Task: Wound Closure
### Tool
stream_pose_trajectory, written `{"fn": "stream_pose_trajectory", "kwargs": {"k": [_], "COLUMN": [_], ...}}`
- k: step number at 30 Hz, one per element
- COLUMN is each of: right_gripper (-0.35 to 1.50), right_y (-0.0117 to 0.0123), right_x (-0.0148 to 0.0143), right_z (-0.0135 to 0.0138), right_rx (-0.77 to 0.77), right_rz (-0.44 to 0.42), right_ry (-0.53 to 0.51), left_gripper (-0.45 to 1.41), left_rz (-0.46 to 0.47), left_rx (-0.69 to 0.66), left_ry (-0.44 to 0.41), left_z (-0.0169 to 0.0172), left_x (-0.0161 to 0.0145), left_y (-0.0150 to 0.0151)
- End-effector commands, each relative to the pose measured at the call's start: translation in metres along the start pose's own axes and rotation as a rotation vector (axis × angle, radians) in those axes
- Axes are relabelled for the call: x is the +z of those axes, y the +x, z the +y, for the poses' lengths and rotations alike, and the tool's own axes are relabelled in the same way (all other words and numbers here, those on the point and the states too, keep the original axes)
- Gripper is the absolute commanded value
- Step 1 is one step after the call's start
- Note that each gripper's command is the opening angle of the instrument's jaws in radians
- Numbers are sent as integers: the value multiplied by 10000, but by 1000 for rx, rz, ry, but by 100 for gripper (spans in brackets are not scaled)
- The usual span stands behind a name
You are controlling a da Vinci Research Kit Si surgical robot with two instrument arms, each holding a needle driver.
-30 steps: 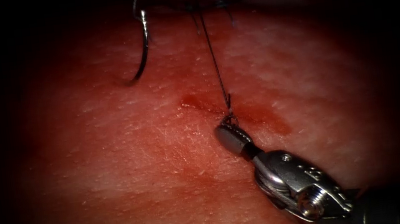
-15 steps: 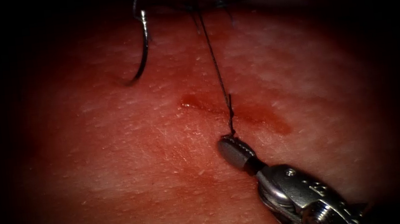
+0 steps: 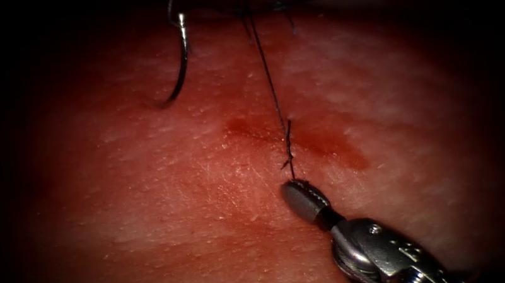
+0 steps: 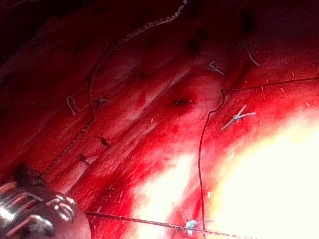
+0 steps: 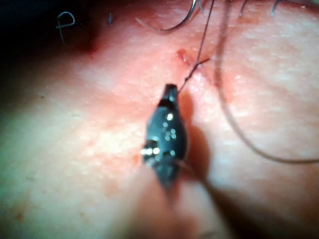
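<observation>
Endoscope view: the right hand (image 3: 296, 187), lower right of the frame, is closed on the thread (image 3: 270, 82) just below the cut (image 3: 303, 142) in the tissue (image 3: 145, 204). The needle (image 3: 179, 67) lies free at upper left, left of the cut.

Left wrist view: thread (image 4: 200, 154) crosses the tissue (image 4: 149, 124).

Right wrist view: the right hand (image 5: 170, 92) grips the thread (image 5: 199, 55); the needle (image 5: 172, 22) lies beyond.
</observation>
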Motion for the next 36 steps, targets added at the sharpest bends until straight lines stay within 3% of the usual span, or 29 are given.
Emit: {"fn": "stream_pose_trajectory", "kwargs": {"k": [1,10,21,25,26,27,28,29,32,36], "right_gripper": [-35,-35,-35,-35,-5,56,99,116,136,146], "right_y": [-10,-29,-29,-24,-22,-19,-18,-18,-18,-15], "right_x": [1,-4,-1,1,1,1,0,0,-5,-13], "right_z": [-7,-15,-13,-10,-9,-7,-6,-6,-4,1], "right_rx": [-3,-17,-17,-26,-37,-65,-71,-71,-82,-101], "right_rz": [-14,-61,-69,-42,-36,-26,-25,-24,-31,-32], "right_ry": [2,2,6,64,87,102,115,120,138,153], "left_gripper": [-45,-45,-45,-45,-45,-45,-45,-45,-45,-45], "left_rz": [3,-3,1,24,29,43,50,54,89,141], "left_rx": [7,20,15,-12,-26,-58,-73,-79,-121,-194], "left_ry": [4,12,1,-38,-60,-101,-128,-160,-224,-303], "left_z": [-1,1,8,16,19,24,27,30,38,44], "left_x": [13,25,25,12,6,-5,-11,-20,-47,-83], "left_y": [2,-8,-9,0,4,11,16,21,37,56]}}
